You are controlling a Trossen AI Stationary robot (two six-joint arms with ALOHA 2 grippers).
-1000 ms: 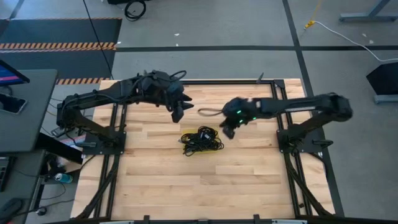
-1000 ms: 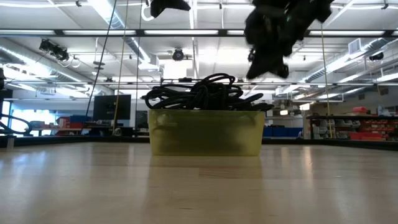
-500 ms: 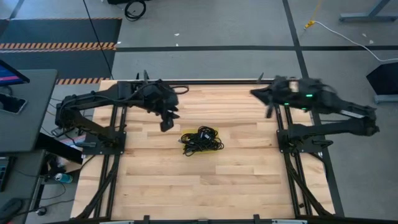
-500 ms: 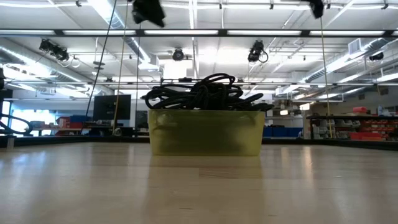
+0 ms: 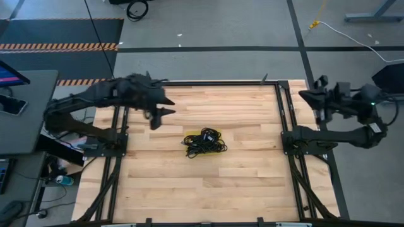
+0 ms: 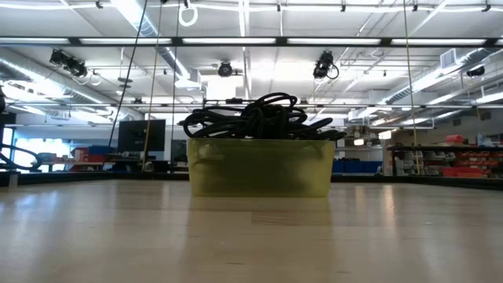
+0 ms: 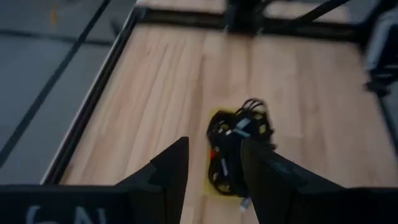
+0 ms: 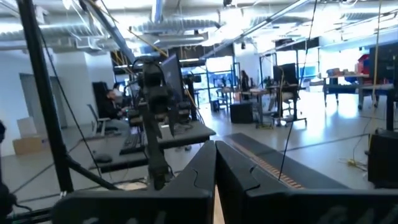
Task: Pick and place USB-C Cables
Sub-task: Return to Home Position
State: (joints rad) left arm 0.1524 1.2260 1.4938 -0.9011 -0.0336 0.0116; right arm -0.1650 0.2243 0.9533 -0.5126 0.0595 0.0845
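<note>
The USB-C cables point(image 5: 204, 141) are a tangled heap of thin black cords lying in a yellow bin point(image 5: 189, 134) at the table's middle. In the low view the cables point(image 6: 253, 118) pile above the bin's wall point(image 6: 259, 169). My left gripper point(image 5: 159, 116) hovers open above the table, left of and slightly beyond the heap. Its wrist view looks down past the open left gripper point(image 7: 214, 174) at the cables point(image 7: 236, 146). My right gripper point(image 5: 314, 99) is drawn back past the table's right edge; the right gripper point(image 8: 216, 165) is shut and points level into the room.
Black metal frame rails point(image 5: 287, 135) run along the table's left, right and far sides. Bare wood point(image 5: 208, 189) lies all around the bin. A desk with a monitor point(image 5: 12, 75) stands left of the table.
My right gripper has risen from just right of the cable heap and swung back toward the table's right edge, ending beyond it and tipped up level. My left gripper has moved toward the table's left, away from the heap. The cables and bin have stayed put.
</note>
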